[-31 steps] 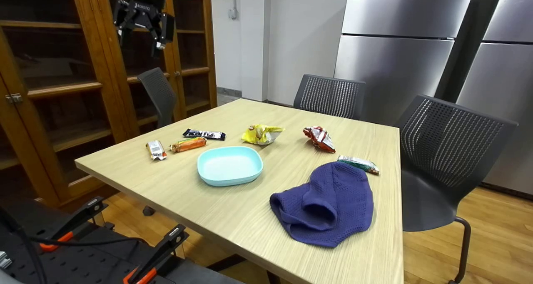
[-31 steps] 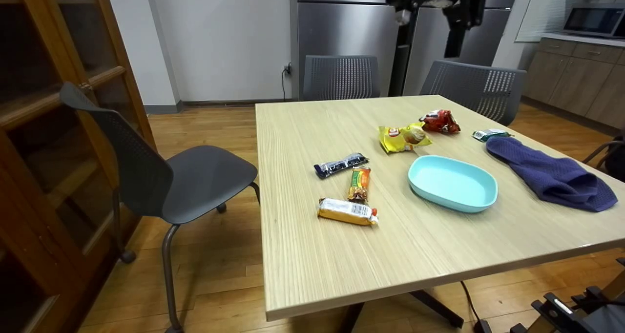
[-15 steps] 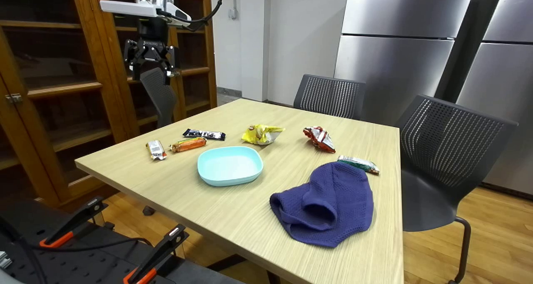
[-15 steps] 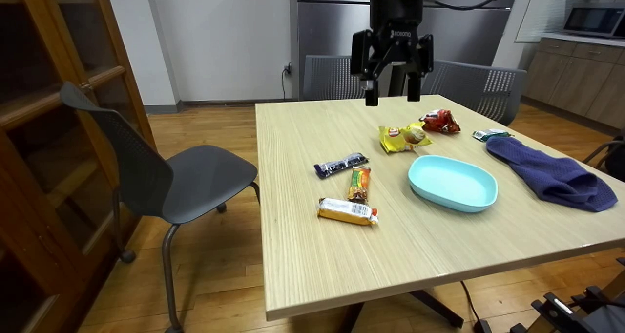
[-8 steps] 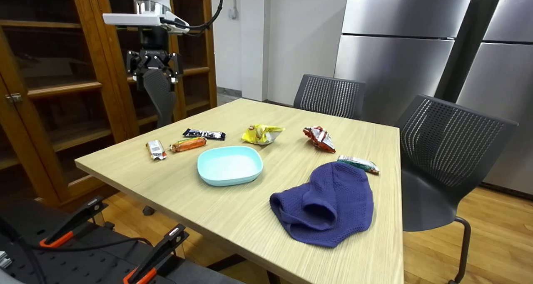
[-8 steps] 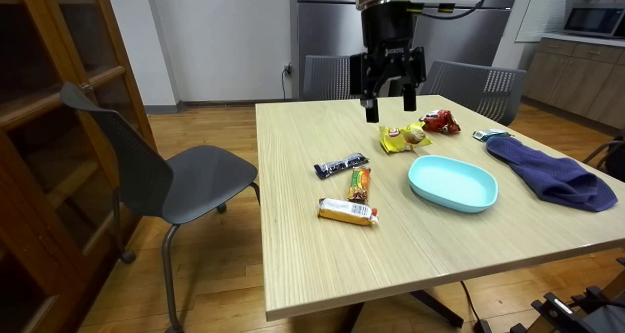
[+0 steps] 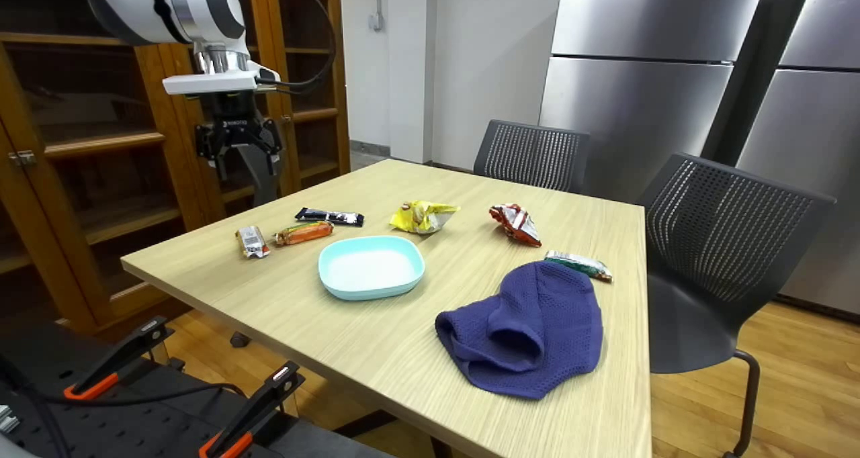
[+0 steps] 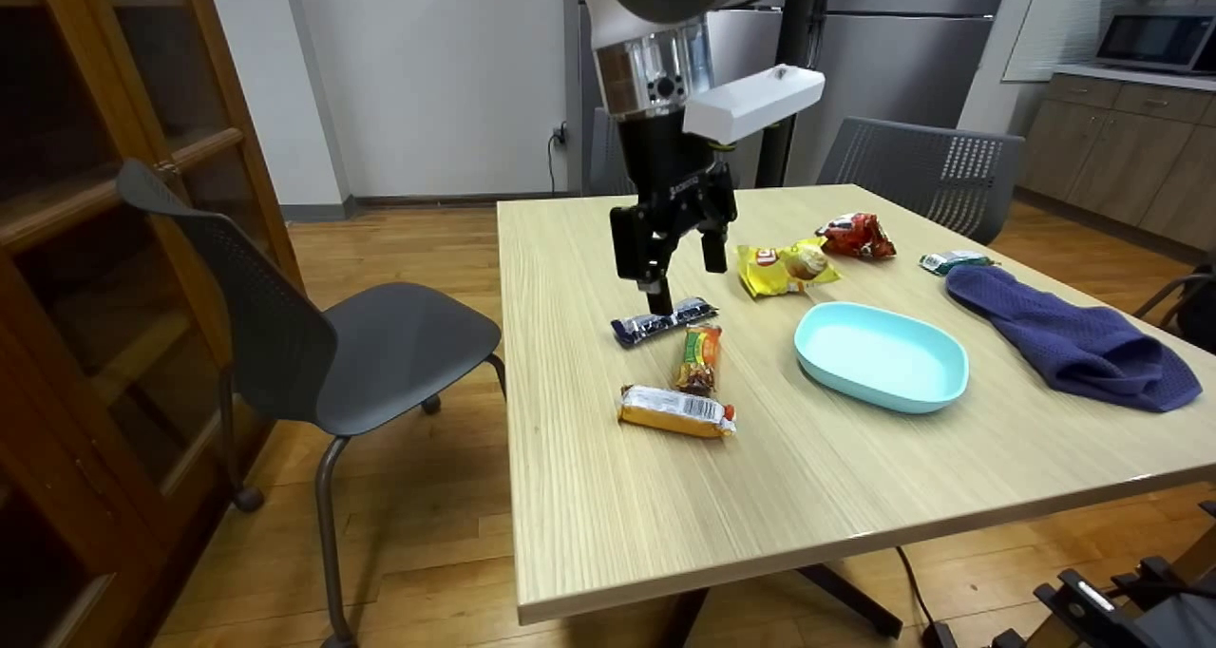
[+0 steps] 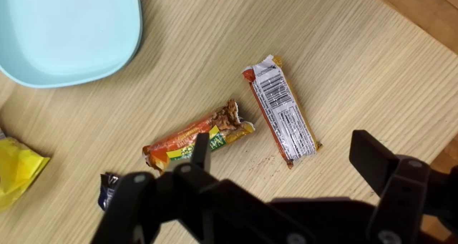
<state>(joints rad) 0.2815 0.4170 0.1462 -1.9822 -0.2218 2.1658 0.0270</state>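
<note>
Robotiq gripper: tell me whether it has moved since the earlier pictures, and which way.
Yes, downward: in an exterior view, the Robotiq gripper appears lower against the glass-fronted wooden cabinet than before.

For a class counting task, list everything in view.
Table: 1, beige, centre
Barcoded snack bar: 1, white, near edge
Second snack bar: 1, orange, beside it
Third snack bar: 1, navy, nearby
Tray: 1, turquoise, on table
Chip bag: 1, yellow, near tray
Towel: 1, indigo, on table
Flat packet: 1, green, beside towel
Crumpled packet: 1, red, on table
Chairs: 3+, grey, around table
Refrigerators: 2, silver, behind chairs
Glazed cabinet doors: 3+, brown, beside table
Microwave: 1, dark, on counter
Clamps: 2+, black/orange, on platform
Robot arm: 1, white, above table
Gripper: 1, black, open above table
</note>
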